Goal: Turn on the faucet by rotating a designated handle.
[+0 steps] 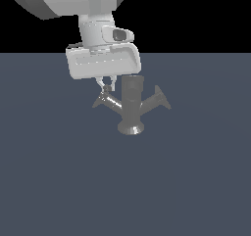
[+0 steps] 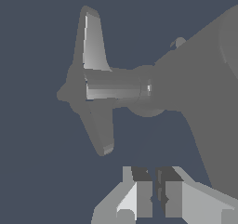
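Handle (image 1: 111, 101): pale slanted arm with a flared tip, branching toward the exterior view's left from the faucet (image 1: 131, 107). My gripper (image 1: 108, 85): directly above the handle, fingertips nearly together, holding nothing; contact with the handle cannot be told. Faucet: upright on the grey worktop (image 1: 59, 181), darker twin arm (image 1: 156, 101) on its right

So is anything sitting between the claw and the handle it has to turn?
Nothing visible does. The claw sits just above the handle, the faucet's arm on the exterior view's left; the wrist view shows only bare floor between them.
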`<action>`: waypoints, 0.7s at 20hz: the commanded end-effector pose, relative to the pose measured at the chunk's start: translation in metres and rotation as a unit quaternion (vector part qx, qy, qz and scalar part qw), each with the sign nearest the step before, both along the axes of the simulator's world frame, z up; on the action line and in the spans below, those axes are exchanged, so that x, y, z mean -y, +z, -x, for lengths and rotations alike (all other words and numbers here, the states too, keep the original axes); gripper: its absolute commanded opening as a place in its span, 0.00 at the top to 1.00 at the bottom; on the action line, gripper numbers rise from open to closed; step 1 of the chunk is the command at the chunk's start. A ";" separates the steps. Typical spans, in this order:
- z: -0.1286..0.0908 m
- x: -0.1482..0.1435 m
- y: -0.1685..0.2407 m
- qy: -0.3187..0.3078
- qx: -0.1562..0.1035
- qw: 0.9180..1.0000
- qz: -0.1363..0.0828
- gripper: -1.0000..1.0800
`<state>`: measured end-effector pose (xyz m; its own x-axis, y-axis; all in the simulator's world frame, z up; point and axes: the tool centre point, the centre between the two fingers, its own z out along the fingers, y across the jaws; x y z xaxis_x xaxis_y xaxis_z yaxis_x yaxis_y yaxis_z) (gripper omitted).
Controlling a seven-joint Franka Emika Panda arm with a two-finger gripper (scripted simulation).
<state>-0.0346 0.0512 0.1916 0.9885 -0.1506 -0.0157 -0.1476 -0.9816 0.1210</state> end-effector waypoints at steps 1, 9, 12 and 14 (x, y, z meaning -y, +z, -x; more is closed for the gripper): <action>0.005 -0.030 -0.021 0.068 -0.036 0.997 0.022 0.30; -0.060 0.094 0.019 -0.091 0.077 0.993 0.012 0.79; -0.093 0.085 0.014 -0.121 0.117 0.986 0.008 0.65; -0.107 0.095 0.005 -0.104 0.134 0.985 0.023 0.44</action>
